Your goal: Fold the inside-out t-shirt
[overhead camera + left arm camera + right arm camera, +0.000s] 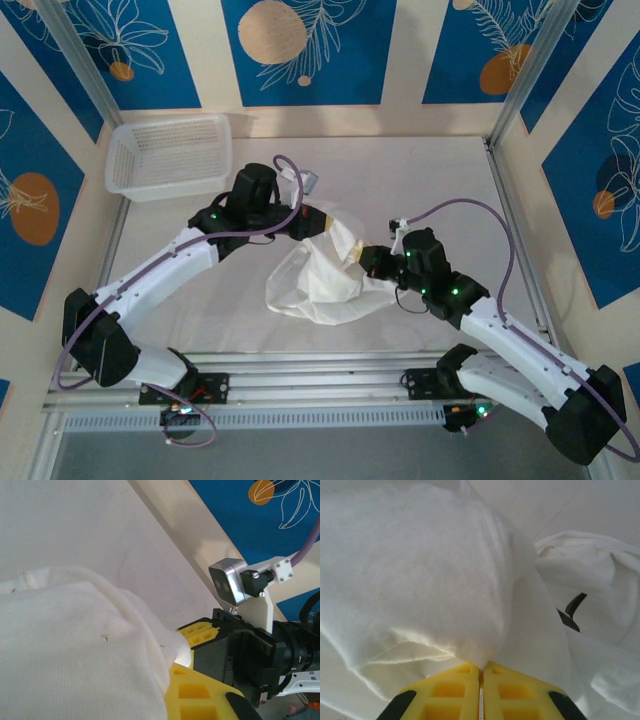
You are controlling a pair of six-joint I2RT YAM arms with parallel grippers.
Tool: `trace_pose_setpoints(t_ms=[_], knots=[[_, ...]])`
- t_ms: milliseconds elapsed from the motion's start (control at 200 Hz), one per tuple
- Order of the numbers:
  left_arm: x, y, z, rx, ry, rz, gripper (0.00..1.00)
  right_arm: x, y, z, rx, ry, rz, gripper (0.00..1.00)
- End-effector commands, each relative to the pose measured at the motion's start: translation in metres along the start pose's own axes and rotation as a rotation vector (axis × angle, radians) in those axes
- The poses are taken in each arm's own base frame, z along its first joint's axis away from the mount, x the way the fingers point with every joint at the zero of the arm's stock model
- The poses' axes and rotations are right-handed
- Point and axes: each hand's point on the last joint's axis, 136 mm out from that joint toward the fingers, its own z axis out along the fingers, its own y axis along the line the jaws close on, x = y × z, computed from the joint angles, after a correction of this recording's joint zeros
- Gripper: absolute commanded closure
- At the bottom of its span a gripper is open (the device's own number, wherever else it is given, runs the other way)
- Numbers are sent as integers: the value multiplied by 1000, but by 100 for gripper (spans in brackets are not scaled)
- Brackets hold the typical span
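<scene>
The white inside-out t-shirt (325, 285) lies bunched in the middle of the table, its upper part lifted between the two grippers. My left gripper (328, 222) is shut on its top fold; in the left wrist view the cloth (75, 645) drapes over one yellow finger and leaves the other finger (205, 695) bare. My right gripper (357, 258) sits just beside it, shut on a pinch of the shirt (420, 570) where its fingertips (465, 677) meet. A small dark tag (570, 612) shows on the cloth to the right. The right gripper's yellow finger (199, 632) is a few centimetres from the left one.
A white plastic mesh basket (170, 155) stands at the back left of the table. The metal frame rail (300, 385) runs along the near edge, with posts at the back corners. The right wrist's camera housing (227, 582) sits close to my left gripper.
</scene>
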Motion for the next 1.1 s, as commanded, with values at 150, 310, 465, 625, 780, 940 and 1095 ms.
trace_pose_setpoints(t_ms=[150, 310, 465, 625, 780, 940, 1095], knots=[[8, 84, 2, -384, 18, 3, 100, -24, 55, -26, -198, -44, -65, 100], [31, 129, 33, -378, 66, -70, 99, -36, 82, -48, -314, -88, -55, 100], [24, 120, 35, -319, 16, -68, 93, -47, 82, -50, -310, -109, -36, 100], [25, 112, 9, -362, 7, 26, 56, -50, 75, -40, -291, -88, 3, 100], [30, 104, -16, -391, -36, 28, 56, -39, 31, -18, -78, -57, -4, 100], [58, 92, -1, -308, 53, -37, 47, 0, -25, 0, 171, 124, 74, 60], [82, 95, 13, -345, 115, -43, 35, 28, -20, 19, 123, 267, 172, 42]])
